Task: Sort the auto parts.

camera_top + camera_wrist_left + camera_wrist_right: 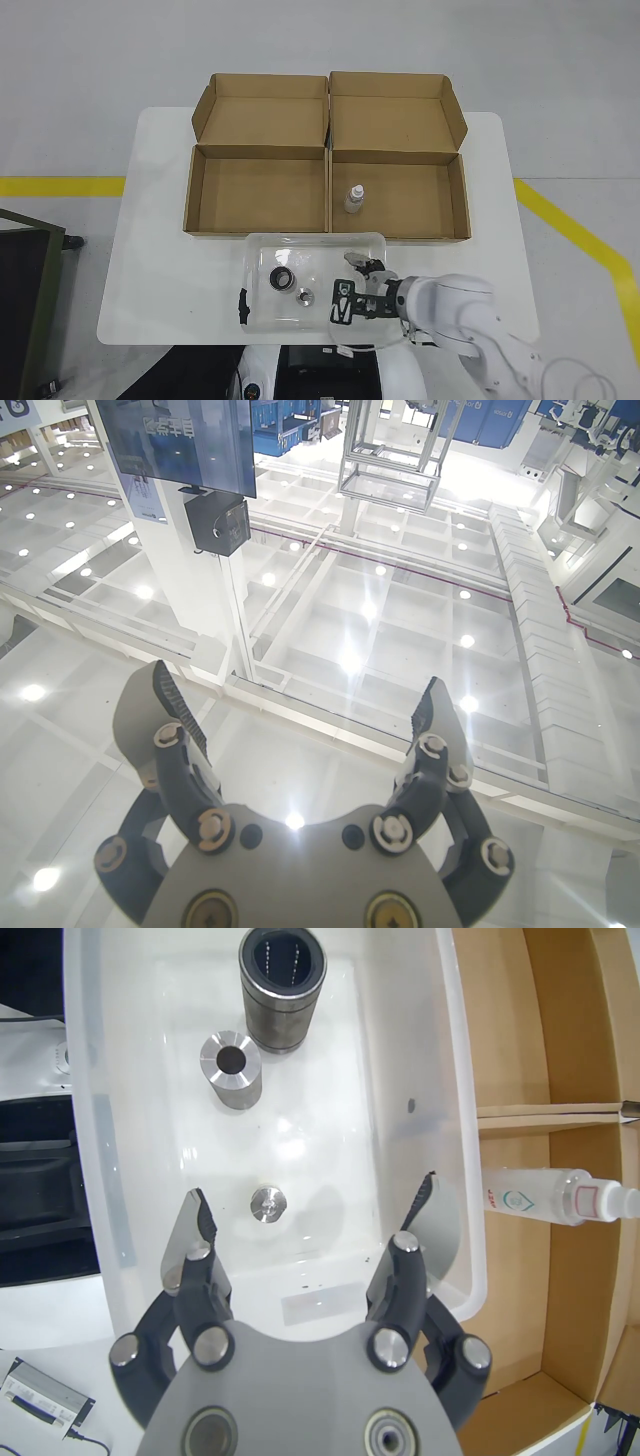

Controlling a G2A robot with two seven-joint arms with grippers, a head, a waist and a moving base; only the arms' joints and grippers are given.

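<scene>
The right gripper point(350, 292) point(314, 1188) hangs inside a clear plastic bin point(315, 236) point(455, 1053) at the near edge of a white table point(150, 250), its jaws spread wide and holding nothing. A small silver bolt point(268, 1204) sits on the bin floor between the open fingers, touched by neither. To its left stand a silver bushing point(303, 295) point(231, 1070) and, just beyond, a dark cylindrical bearing point(283, 279) point(282, 993). Two open cardboard boxes lie side by side behind the bin: the left box point(255, 195), and the right box point(410, 200), where a small clear bottle point(354, 198) point(550, 1198) stands near the near-left corner. The left gripper point(297, 675) points toward the ceiling, jaws apart and empty.
</scene>
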